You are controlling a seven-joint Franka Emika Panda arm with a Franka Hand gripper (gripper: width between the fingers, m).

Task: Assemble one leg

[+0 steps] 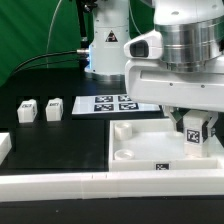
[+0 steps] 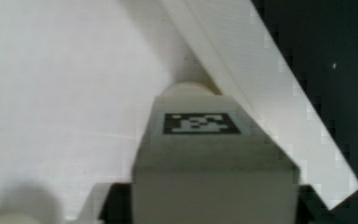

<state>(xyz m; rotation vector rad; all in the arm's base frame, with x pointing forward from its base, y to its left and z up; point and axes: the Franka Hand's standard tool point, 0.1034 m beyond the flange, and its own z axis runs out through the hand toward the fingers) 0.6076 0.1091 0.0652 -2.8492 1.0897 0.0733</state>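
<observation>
Leg (image 1: 194, 131) held between fingers (image 1: 181, 121) (tag outward).

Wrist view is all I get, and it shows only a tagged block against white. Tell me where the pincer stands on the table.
Observer: The pincer holds the leg low over the white tray, at the corner on the exterior view's right.
Operator: Report any other legs.
Observer: At least two spare legs lie on the black table, on the exterior view's left, apart from the tray.
Operator: Locate the marker board.
Observer: The marker board lies flat just behind the tray, between it and the arm's base.
</observation>
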